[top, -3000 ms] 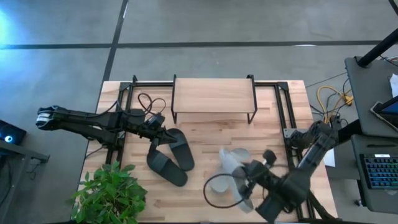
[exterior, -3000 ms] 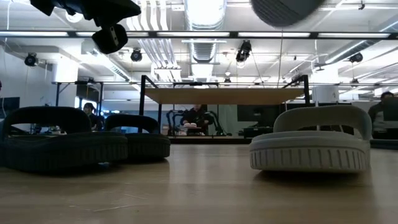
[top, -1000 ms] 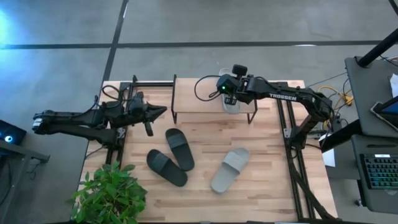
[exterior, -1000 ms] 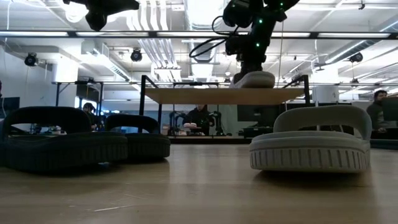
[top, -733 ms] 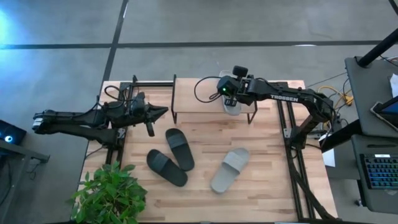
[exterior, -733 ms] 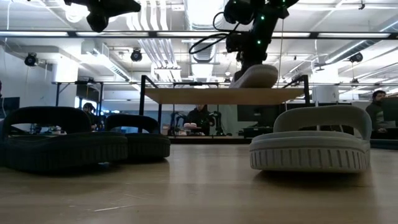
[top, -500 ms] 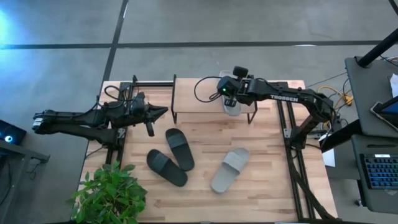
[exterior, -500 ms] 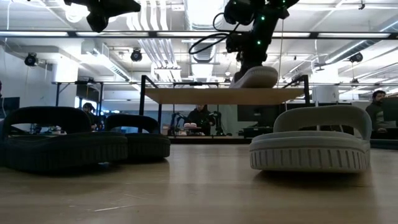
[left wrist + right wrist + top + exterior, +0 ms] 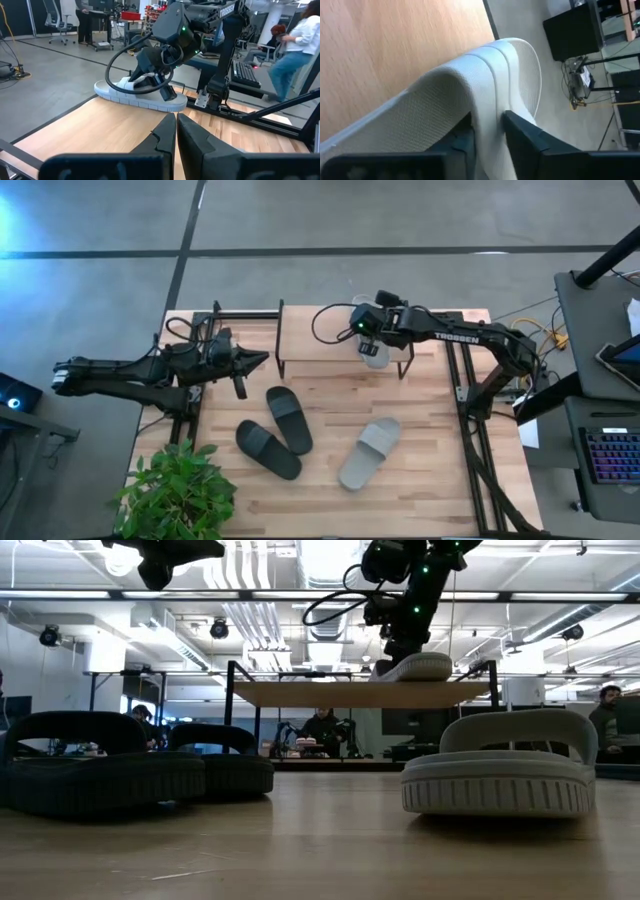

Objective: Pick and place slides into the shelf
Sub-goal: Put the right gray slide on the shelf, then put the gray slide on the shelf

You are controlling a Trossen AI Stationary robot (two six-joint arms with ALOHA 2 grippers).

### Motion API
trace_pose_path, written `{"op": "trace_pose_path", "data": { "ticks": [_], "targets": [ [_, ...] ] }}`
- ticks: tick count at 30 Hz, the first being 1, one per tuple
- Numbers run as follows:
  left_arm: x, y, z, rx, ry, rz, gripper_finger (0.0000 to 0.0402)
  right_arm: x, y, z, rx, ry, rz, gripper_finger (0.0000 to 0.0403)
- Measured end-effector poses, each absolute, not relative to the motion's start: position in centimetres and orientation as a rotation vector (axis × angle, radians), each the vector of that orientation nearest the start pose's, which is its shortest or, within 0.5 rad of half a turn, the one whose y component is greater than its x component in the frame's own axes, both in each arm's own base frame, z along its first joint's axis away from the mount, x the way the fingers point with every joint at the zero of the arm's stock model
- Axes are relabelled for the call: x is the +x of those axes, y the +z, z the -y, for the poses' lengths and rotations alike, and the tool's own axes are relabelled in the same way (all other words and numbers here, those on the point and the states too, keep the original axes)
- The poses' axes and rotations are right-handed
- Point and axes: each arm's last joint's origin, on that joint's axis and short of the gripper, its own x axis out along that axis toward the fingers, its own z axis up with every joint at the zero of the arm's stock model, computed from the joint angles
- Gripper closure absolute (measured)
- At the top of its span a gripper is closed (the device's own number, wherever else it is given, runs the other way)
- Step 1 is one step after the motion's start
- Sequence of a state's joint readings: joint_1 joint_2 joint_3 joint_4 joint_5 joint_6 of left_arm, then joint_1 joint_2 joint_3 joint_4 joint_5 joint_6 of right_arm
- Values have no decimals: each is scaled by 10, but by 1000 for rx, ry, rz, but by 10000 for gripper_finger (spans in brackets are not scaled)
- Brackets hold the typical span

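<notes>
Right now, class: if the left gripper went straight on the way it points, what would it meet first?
Probably the shelf: the left gripper points at its near end. Depth is unclear; it may pass over the top toward the grey slide.

Robotics lab or open workshop floor. Polished concrete floor [image 9: 400, 220] ran around the table [image 9: 420, 480]. Exposed ducts [image 9: 325, 615] and strip lights [image 9: 560, 594] hung overhead. Office chairs [image 9: 55, 15], workbenches and a keyboard [image 9: 610, 455] stood nearby (people [image 9: 295, 55] moved in the background). A potted plant [image 9: 175, 485] sat at the table's corner.

Shelf [image 9: 320, 330] left half lies bare; grey slide [image 9: 371, 345] fills its right.
</notes>
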State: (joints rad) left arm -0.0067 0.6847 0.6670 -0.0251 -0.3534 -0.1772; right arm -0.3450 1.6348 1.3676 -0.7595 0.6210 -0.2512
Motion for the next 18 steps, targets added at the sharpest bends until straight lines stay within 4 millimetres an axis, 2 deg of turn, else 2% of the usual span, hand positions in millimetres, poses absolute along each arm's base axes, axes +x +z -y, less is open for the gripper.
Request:
{"op": "trace_pose_path", "data": {
  "ticks": [5, 11, 15, 18],
  "targets": [
    [156, 323, -9, -168, 349, -8, 400, 307, 288, 126, -335, -748, -1149, 269],
    [155, 323, -9, -168, 349, -9, 400, 298, 309, 121, -271, -784, -1107, 251],
    [155, 323, -9, -168, 348, -8, 400, 287, 322, 117, -265, -776, -1172, 251],
    [155, 323, -9, -167, 348, -10, 400, 271, 329, 111, -220, -726, -1283, 251]
  ]
}}
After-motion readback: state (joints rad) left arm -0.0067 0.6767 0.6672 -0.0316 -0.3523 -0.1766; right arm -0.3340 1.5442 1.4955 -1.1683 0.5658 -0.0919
